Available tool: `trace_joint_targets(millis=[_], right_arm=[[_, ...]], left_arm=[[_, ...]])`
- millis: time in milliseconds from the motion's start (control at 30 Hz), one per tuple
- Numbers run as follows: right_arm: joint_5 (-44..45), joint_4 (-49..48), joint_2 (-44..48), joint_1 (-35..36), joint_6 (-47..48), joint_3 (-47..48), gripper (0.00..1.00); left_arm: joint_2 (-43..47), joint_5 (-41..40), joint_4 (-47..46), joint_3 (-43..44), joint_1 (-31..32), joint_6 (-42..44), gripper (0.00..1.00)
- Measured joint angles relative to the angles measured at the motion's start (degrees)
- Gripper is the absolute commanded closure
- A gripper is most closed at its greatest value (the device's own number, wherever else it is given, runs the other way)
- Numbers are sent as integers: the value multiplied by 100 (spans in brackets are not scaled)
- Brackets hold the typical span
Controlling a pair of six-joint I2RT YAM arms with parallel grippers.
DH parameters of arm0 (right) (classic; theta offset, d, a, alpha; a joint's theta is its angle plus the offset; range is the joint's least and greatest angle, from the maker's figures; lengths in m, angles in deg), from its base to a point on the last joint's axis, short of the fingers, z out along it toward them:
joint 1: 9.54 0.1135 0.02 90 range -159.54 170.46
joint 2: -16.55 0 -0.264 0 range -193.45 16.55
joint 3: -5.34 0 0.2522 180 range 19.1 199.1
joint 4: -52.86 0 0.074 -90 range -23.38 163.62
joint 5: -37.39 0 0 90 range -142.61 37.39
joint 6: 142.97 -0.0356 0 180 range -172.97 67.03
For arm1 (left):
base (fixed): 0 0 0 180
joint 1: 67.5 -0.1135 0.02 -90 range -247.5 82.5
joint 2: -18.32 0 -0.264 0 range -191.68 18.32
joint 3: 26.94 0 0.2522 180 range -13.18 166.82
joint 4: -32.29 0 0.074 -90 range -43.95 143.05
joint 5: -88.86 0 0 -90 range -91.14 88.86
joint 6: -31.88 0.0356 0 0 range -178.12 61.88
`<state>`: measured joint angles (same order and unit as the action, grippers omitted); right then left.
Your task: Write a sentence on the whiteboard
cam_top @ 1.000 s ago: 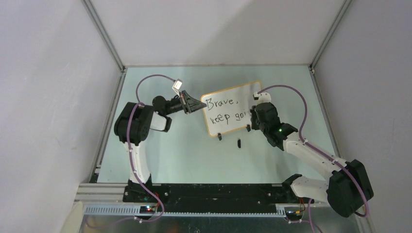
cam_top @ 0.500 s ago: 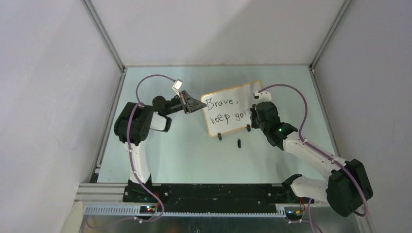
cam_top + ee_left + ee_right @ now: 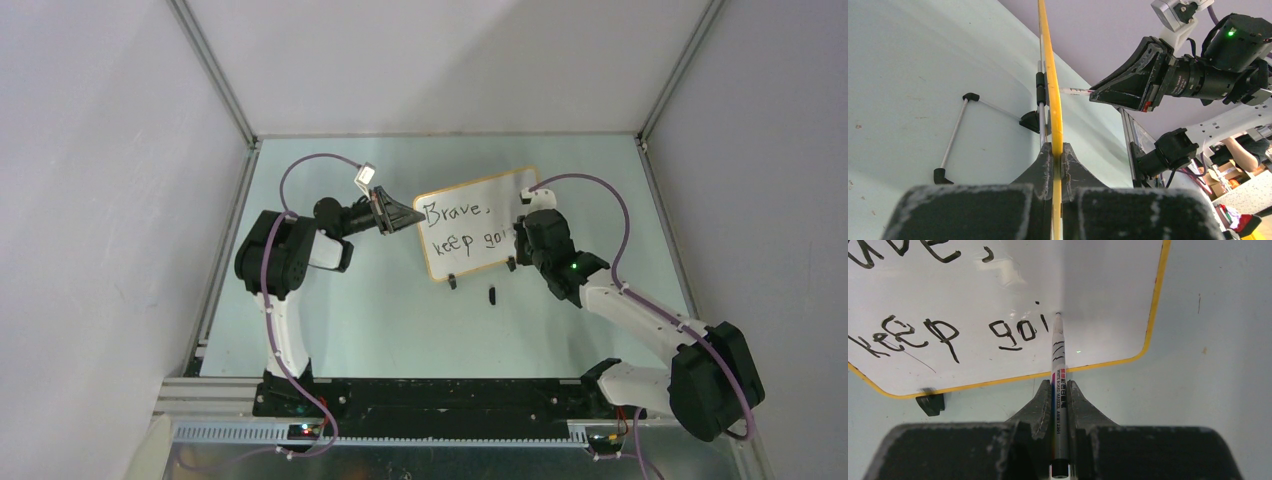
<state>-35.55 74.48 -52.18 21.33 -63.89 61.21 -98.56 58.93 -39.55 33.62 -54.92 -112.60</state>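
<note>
The whiteboard (image 3: 505, 200) stands tilted on the table's far middle, its frame (image 3: 1050, 75) seen edge-on in the left wrist view. My left gripper (image 3: 414, 215) (image 3: 1058, 150) is shut on the board's left edge. The sentence (image 3: 455, 228) reads "Brave," above "keep goi" (image 3: 948, 332). My right gripper (image 3: 521, 243) (image 3: 1059, 388) is shut on a grey whiteboard marker (image 3: 1058, 360). The marker's tip meets the board just right of the "i". In the left wrist view the right gripper (image 3: 1108, 92) faces the board's front with the marker (image 3: 1074, 91) pointing at it.
A small black cap-like piece (image 3: 492, 294) lies on the table in front of the board. The board's black clip feet (image 3: 452, 282) (image 3: 929, 403) rest on the table, and a wire stand (image 3: 954, 132) props it from behind. Grey walls enclose the table.
The right arm's elbow has shifted slightly left with the marker still at the board. The lettering reads the same, and the left arm has not moved.
</note>
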Motion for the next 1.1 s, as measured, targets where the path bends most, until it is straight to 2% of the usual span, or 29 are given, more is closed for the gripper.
trace_joint_targets(millis=[1100], right_arm=[[-146,293,-11,-4,0,2,100]], left_arm=[[2,2,-2,0,0,0,100]])
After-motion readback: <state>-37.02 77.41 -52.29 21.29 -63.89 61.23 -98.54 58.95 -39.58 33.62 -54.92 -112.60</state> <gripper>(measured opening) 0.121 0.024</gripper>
